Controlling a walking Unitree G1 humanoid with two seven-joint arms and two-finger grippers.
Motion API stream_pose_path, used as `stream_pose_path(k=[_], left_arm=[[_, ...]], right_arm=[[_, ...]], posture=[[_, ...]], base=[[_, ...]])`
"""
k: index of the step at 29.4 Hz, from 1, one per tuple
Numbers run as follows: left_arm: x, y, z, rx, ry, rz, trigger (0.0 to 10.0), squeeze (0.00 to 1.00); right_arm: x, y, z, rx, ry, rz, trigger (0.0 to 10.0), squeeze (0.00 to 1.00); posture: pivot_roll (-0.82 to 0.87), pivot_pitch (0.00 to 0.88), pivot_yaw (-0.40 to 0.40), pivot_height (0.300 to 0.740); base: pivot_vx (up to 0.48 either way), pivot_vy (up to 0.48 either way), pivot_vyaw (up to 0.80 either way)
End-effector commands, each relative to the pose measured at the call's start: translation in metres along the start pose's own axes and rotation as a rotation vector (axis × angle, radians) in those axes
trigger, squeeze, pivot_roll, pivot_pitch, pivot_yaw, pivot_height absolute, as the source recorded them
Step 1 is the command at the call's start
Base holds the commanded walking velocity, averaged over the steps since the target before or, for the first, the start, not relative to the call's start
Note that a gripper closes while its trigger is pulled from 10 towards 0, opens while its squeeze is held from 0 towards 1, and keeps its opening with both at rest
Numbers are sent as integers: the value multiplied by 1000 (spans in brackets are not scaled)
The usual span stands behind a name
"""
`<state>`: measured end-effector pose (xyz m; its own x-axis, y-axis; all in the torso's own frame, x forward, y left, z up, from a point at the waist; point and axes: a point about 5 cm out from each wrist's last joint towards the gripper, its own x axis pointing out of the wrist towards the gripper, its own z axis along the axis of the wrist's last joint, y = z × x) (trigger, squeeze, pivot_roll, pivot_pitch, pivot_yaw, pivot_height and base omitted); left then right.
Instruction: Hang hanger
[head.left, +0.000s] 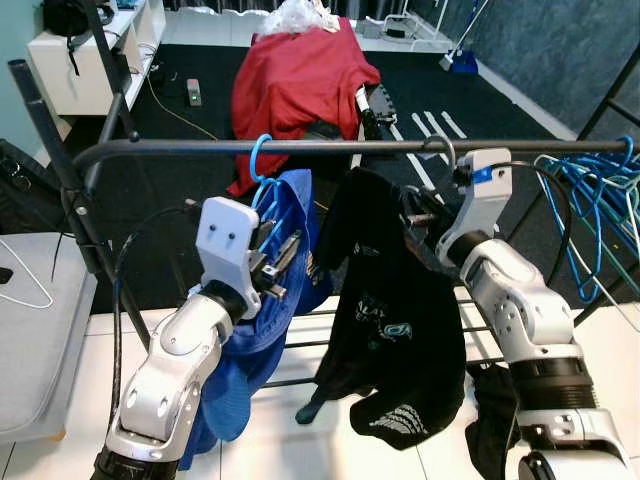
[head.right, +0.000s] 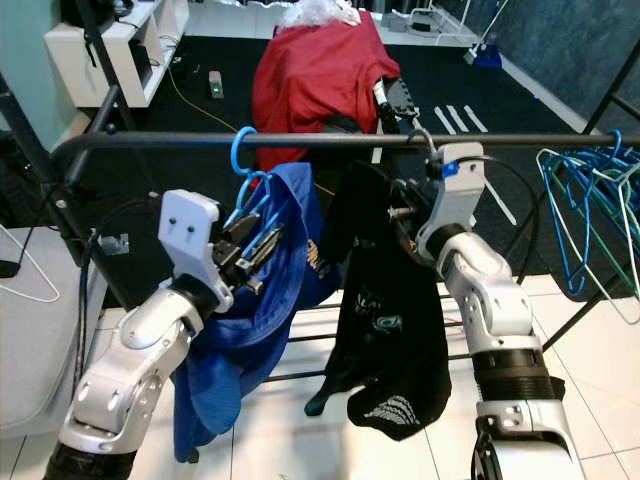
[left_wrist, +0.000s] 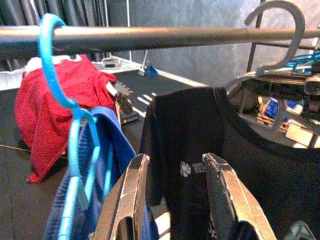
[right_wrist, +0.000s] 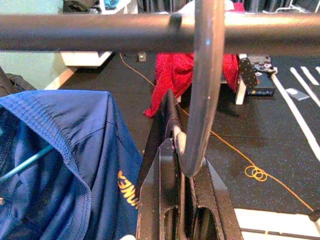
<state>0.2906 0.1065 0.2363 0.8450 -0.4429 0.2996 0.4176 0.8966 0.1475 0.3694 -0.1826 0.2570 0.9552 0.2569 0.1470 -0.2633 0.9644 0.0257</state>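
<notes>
**Grey hanger held up at the rail, right gripper clamping its neck**

The grey hanger (head.left: 441, 150) is carrying a black T-shirt (head.left: 385, 310) with a small white print, and its pale hook is being held up at the dark rail (head.left: 350, 147) near the rail's middle. The right gripper (right_wrist: 182, 165) is reaching up just under the rail, its two black fingers closing tight on the hanger's neck below the hook.

Beside it, toward the rail's left end, a light-blue hanger (head.left: 262, 165) is hooking over the same rail and holding a blue shirt (head.left: 255, 330) with orange lettering. The left gripper (left_wrist: 172, 195) is hovering next to that blue shirt, its fingers standing apart with nothing between them.

At the rail's right end a bunch of blue hangers (head.left: 595, 215) is dangling. Beyond the rack, a red cloth (head.left: 295, 85) is draping over something on the black floor mat (head.left: 480, 120), and white tiles (head.left: 300, 430) are lying beneath the rack. A white shelf unit (head.left: 85, 60) is standing against the far-left wall.
</notes>
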Motion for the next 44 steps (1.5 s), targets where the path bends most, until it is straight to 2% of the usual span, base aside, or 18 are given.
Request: stream_pose_path(k=[1,8,10,19,30,41,42,43,44], left_arm=[[-1,-1,2,30,-3,-25,10000,0],[-1,-1,5,34,-6,-39,10000,0],[-2,-2,7,44,-5,-64,10000,0],[-2,-3,9,53,-2,-85,10000,0],[-2,-2,12,56,7,-99,10000,0],[-3,-2,13,48,11,-109,10000,0],[-3,-3,15,36,1,-117,10000,0],[-3,-3,15,36,1,-117,10000,0],[-3,-4,17,24,-11,-128,10000,0]], right_arm=[[3,-11,6,6,-31,-26,10000,0],[9,-16,5,40,-21,-29,10000,0],[15,-18,3,57,17,1,10000,0],[22,-20,5,47,59,39,10000,0],[42,-11,26,3,41,105,10000,0],[48,-6,20,15,88,128,10000,16],[48,-8,19,21,94,123,10000,565],[48,-8,19,21,94,123,10000,565],[48,-9,19,24,94,118,10000,1000]], posture=[[-56,187,-57,740],[-53,194,-56,740],[-44,210,-50,740],[-37,223,-44,740],[-22,241,-37,740],[-17,245,-40,740],[-19,245,-40,740],[-19,245,-40,740],[-20,244,-42,740]], base=[[0,0,0],[0,0,0],[0,0,0],[0,0,0],[0,0,0],[0,0,0],[0,0,0],[0,0,0],[0,0,0]])
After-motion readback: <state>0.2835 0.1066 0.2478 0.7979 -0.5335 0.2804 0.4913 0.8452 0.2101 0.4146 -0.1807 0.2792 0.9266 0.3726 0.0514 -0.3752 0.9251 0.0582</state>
